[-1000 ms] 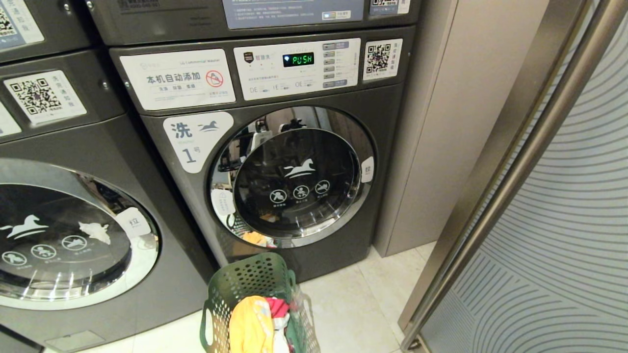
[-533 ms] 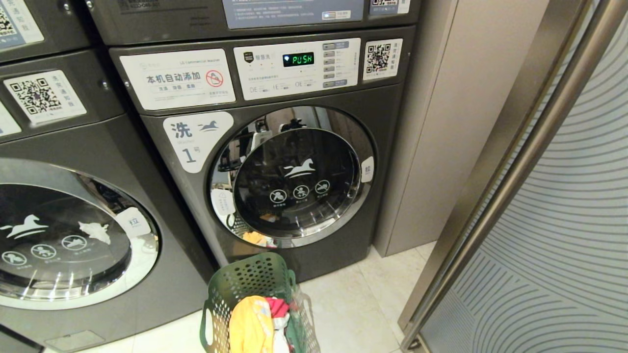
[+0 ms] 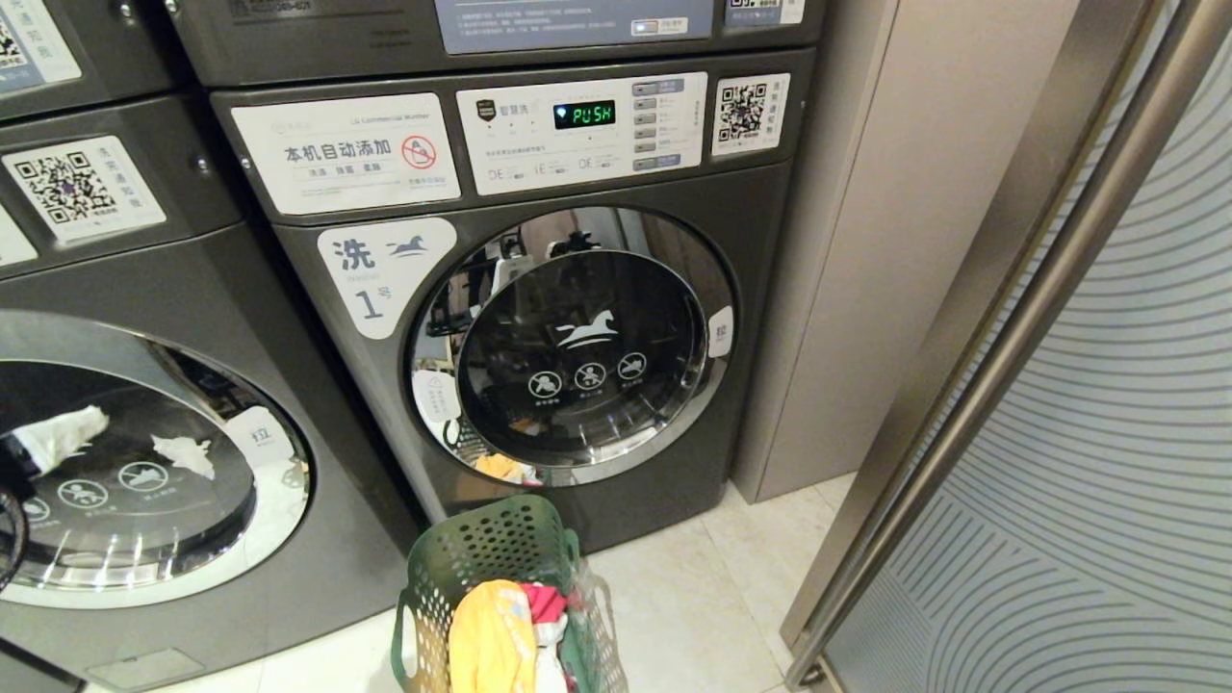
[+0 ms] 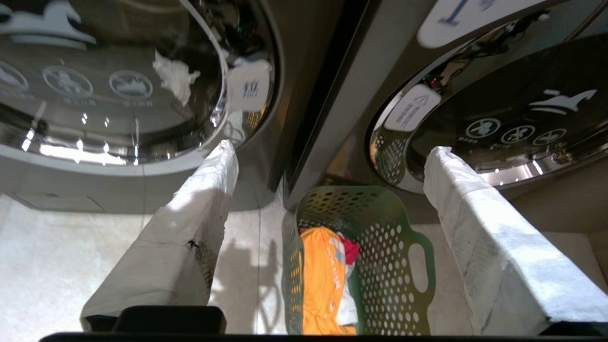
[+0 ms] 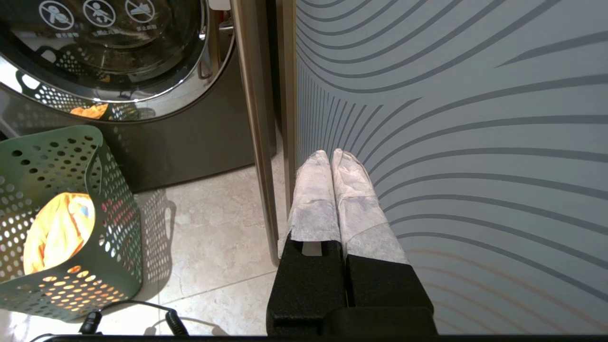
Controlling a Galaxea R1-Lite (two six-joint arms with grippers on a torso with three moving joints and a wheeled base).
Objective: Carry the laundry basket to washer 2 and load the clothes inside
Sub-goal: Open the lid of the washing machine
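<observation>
The dark green laundry basket (image 3: 481, 558) stands on the floor in front of the washer labelled 1 (image 3: 577, 346). The clothes (image 3: 496, 635) lie in it, a yellow-orange garment on top with red and white beside it. Left of that washer stands a like dark grey washer (image 3: 144, 462); its number is out of view, so I cannot tell whether it is washer 2. My left gripper (image 4: 332, 148) hangs open in front of the left washer's door, with nothing between its white-wrapped fingers (image 4: 204, 190). My right gripper (image 5: 331, 153) is shut and empty, held up well to the right of the basket (image 5: 71, 190).
A grey cabinet side (image 3: 866, 241) stands right of washer 1. A metal-framed patterned glass panel (image 3: 1107, 433) fills the right side, close to my right gripper. A white scrap (image 3: 183, 452) shows behind the left washer's door glass. Pale floor tiles (image 3: 693, 597) lie around the basket.
A dark part of my left arm and a white shape have appeared at the left edge of the head view, over the left washer's door. The basket has not moved.
</observation>
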